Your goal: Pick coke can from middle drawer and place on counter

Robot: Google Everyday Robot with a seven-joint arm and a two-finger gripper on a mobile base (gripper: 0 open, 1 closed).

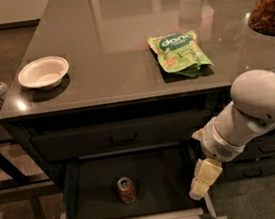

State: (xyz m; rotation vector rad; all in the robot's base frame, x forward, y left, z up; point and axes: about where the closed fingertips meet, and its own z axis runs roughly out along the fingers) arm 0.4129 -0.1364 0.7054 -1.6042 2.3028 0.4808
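Coke can (126,189) stands upright, long axis vertical and silver top up, near the middle of the open middle drawer (162,179), below the worktop (112,74). From the pincer (204,179), which hangs at the drawer's right wall, the can lies toward nine o'clock, well apart, with bare drawer floor between. The pincer is spread wide; it touches neither can nor worktop.

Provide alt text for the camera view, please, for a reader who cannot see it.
The robot's claw hangs at the right side of the open middle drawer, where a coke can stands upright. On the counter above sit a white bowl and a green snack bag.
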